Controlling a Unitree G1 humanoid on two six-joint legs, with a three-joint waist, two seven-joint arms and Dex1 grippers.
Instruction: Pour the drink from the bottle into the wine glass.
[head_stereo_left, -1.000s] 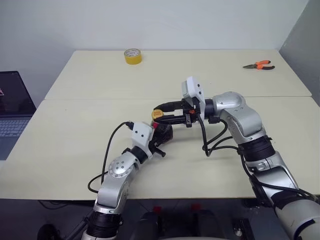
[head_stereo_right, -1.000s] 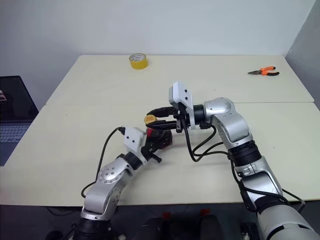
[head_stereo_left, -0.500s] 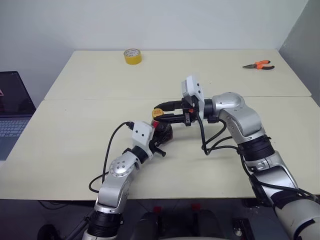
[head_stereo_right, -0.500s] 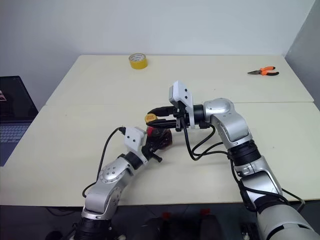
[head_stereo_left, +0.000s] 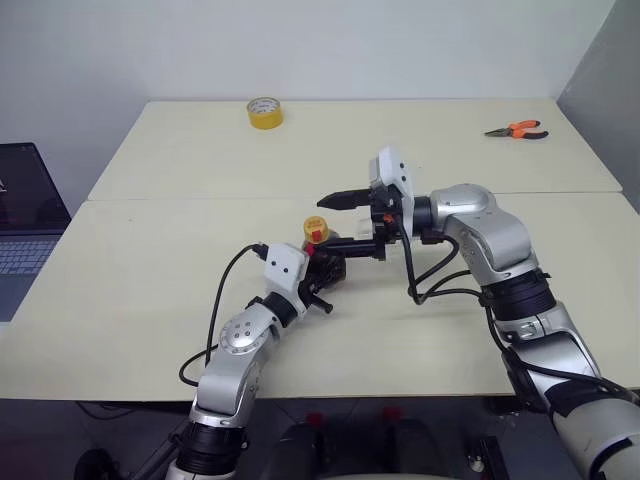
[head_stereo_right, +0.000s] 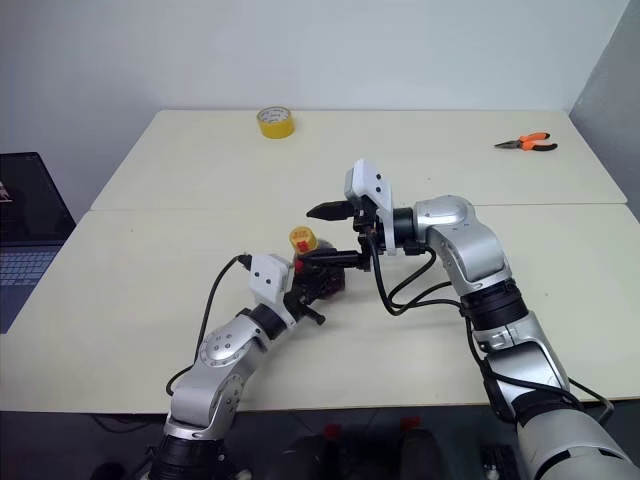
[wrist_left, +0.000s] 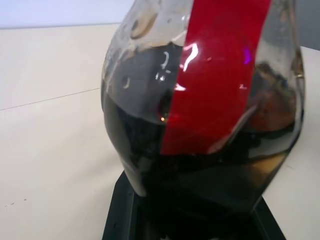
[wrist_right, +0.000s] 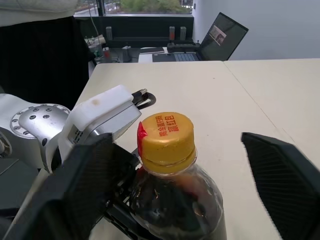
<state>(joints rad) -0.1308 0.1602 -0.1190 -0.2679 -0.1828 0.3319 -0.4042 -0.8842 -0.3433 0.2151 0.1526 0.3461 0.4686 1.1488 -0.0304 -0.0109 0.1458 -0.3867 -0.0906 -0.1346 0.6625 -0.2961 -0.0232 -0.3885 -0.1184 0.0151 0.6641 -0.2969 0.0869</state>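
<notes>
While the yellow cap (wrist_right: 166, 134) is seemingly still seated, nothing has been poured and a clear glass is partly seen on the matte cream table (head_stereo_left: 180, 250). Near its middle the squat clear plastic bottle (wrist_left: 200, 115) of dark drink (wrist_left: 135, 145) is clamped by the left gripper (head_stereo_left: 322, 275); the right gripper (head_stereo_left: 335, 222) is spread wide around the cap.

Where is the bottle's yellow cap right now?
In the head views the yellow cap is on the bottle near the table's middle, between the open right gripper's fingers, not touching them.
</notes>
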